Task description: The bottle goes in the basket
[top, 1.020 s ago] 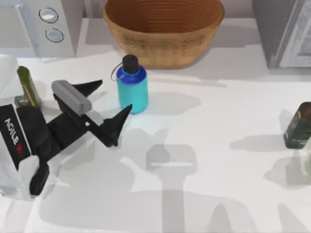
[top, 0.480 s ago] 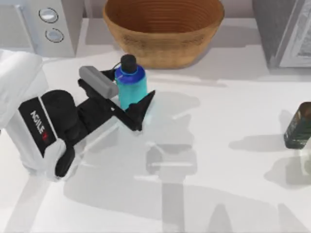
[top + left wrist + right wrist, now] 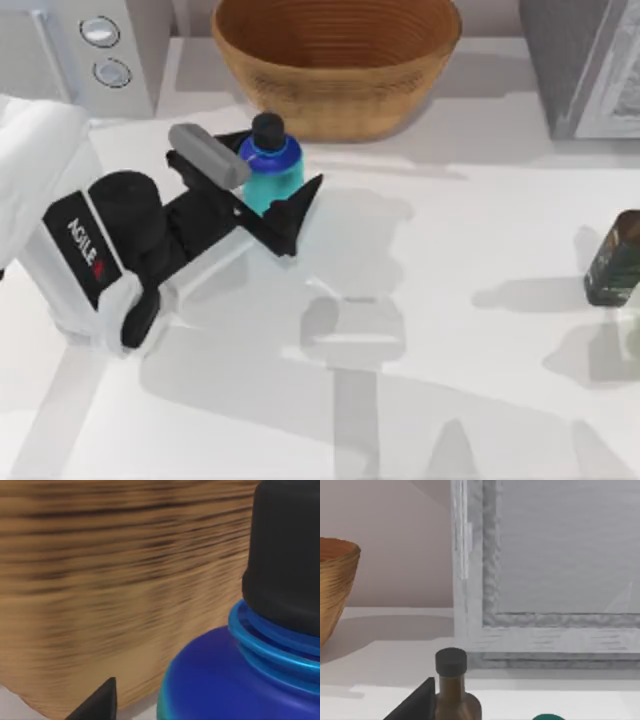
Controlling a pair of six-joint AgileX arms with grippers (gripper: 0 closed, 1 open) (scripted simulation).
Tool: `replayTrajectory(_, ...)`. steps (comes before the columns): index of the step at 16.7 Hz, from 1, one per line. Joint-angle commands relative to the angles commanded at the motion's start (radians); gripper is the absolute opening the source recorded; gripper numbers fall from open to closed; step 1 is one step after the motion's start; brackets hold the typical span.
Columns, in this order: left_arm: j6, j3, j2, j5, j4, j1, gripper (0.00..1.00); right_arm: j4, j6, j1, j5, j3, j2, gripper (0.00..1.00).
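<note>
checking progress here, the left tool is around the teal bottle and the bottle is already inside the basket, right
Not quite. The left tool is around the bottle, but the bottle is not inside the basket. In the top view it stands upright on the table, just in front of the basket's outer wall. The left wrist view shows the basket wall behind the bottle's cap.

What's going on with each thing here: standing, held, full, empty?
bottle: upright on the table, capped, between the open fingers of the left end effector.
basket: upright, empty.
oil bottle: upright at the table's right edge, capped.
</note>
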Motion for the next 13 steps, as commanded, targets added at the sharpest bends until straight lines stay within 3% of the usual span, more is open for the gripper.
replayTrajectory(12,0.0,0.0,0.0,0.0,0.0,0.0,0.02,0.0,0.0,0.0,0.0,0.0,0.0,1.0)
replayTrajectory(13,0.0,0.0,0.0,0.0,0.0,0.0,0.0,0.0,0.0,0.0,0.0,0.0,0.0,1.0)
